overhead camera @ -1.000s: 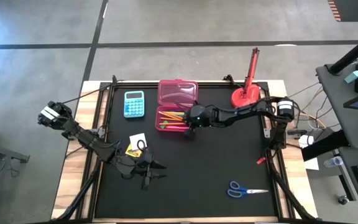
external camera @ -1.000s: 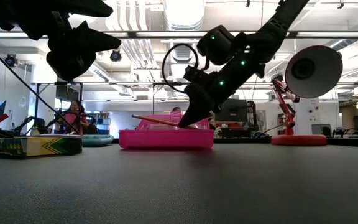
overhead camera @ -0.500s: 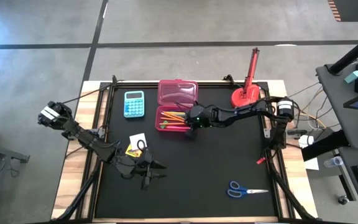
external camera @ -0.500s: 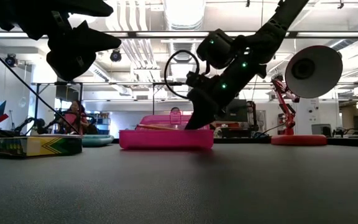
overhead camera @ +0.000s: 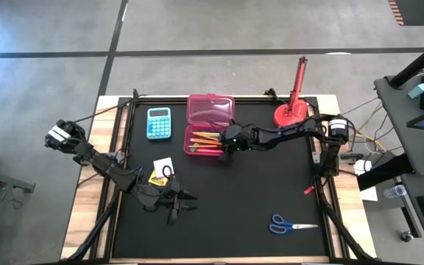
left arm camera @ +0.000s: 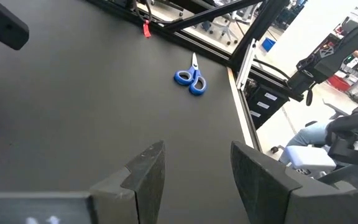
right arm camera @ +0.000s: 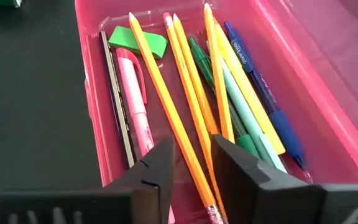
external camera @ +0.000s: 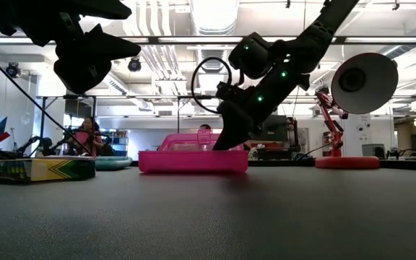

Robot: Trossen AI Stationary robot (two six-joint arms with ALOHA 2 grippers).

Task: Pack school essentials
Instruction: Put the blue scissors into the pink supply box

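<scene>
Right wrist view shows my right gripper point(right arm camera: 191, 163) hovering over the open pink case point(right arm camera: 91, 93), fingers slightly parted around nothing, with an orange pencil point(right arm camera: 166, 112) lying loose just below among the other pencils, a pink highlighter point(right arm camera: 134, 93), a green eraser point(right arm camera: 137, 40) and a blue pen point(right arm camera: 263, 87). I see the case near the table's point(overhead camera: 256, 199) far edge. My left gripper point(left arm camera: 194, 174), fingers spread and empty, waits near the left edge. Blue-handled scissors point(overhead camera: 293, 224) lie toward the near right corner.
</scene>
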